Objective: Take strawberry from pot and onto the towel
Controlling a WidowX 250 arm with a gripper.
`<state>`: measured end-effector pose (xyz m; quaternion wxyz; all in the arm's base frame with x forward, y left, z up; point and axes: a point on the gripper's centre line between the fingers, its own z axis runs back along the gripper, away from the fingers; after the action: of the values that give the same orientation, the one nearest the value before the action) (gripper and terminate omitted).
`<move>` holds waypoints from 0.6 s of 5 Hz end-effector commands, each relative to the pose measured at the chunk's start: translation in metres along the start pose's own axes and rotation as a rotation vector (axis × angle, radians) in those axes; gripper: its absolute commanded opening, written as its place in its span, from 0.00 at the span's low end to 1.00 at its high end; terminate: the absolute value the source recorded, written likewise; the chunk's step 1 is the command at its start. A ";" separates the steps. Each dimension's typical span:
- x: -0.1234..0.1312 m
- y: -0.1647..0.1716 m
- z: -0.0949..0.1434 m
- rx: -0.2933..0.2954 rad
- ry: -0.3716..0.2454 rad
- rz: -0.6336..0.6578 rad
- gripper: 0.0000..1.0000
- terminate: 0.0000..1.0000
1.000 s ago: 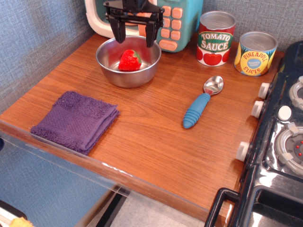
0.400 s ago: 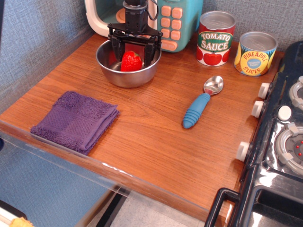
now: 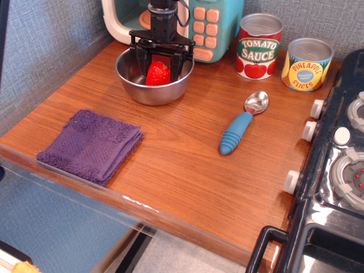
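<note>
Gripper is down inside the pot, jaws set either side of the strawberry. The strawberry sits in the pot, directly between the jaws, roughly upright with its long axis near vertical. Jaws look drawn in close against its flanks, but actual contact is not resolved from this view; cannot tell whether they pinch it or stand just off it. Key relation: the towel lies on the table well apart from the pot, toward the front-left edge. Judgement: once the grip is firm, the move needs a straight lift clear of the pot rim, then travel toward the towel. Spoon lies to the pot's right, off that path.
</note>
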<state>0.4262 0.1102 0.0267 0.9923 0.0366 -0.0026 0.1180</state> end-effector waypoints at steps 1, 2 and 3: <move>0.006 0.004 0.047 -0.046 -0.120 0.009 0.00 0.00; -0.004 0.004 0.095 -0.076 -0.248 0.010 0.00 0.00; -0.031 0.007 0.112 -0.090 -0.289 0.012 0.00 0.00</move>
<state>0.3933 0.0943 0.1116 0.9871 0.0034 -0.1115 0.1147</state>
